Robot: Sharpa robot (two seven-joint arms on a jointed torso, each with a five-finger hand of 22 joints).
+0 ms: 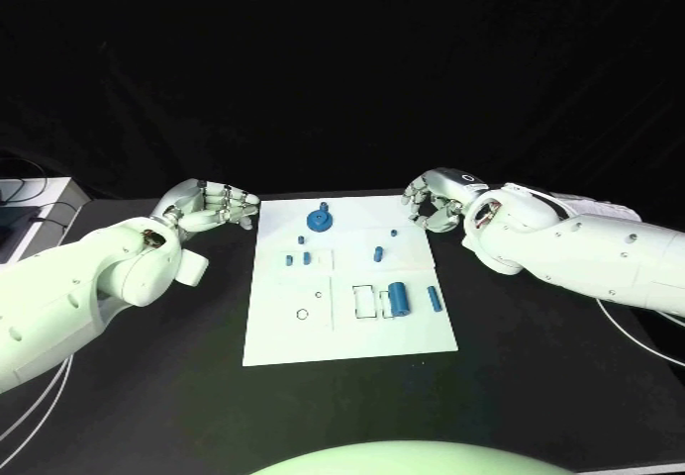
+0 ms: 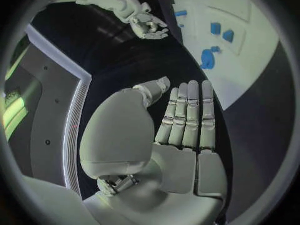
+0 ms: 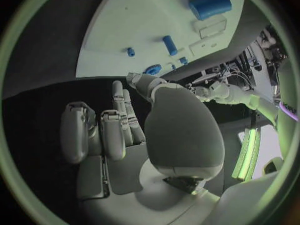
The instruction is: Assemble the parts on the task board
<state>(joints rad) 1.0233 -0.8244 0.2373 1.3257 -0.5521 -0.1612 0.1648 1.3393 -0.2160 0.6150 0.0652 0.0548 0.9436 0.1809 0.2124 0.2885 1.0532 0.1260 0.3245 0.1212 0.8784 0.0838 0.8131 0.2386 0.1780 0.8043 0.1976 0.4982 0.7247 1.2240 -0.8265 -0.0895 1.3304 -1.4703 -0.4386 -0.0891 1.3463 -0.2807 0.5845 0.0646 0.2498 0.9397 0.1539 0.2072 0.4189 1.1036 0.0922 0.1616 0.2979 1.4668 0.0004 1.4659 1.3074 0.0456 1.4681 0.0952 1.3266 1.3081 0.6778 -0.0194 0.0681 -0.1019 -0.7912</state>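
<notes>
The white task board (image 1: 349, 317) lies in the middle of the black table. At its far end stands a round blue part (image 1: 322, 219), with several small blue pieces (image 1: 303, 238) near it. A thick blue cylinder (image 1: 398, 297) and a thinner one (image 1: 436, 299) lie near the board's middle right. My left hand (image 1: 212, 206) hovers off the board's far left corner, fingers straight and side by side (image 2: 187, 115), holding nothing. My right hand (image 1: 436, 201) hovers at the far right corner, fingers loosely curled (image 3: 112, 130), with nothing in it. The right wrist view also has the thick cylinder (image 3: 210, 5).
Grey equipment (image 1: 36, 203) stands at the table's far left edge. Bare black tabletop (image 1: 542, 376) runs along both sides of the board and in front of it. Outlined slots (image 1: 364, 300) and a small ring (image 1: 301, 314) mark the board's near half.
</notes>
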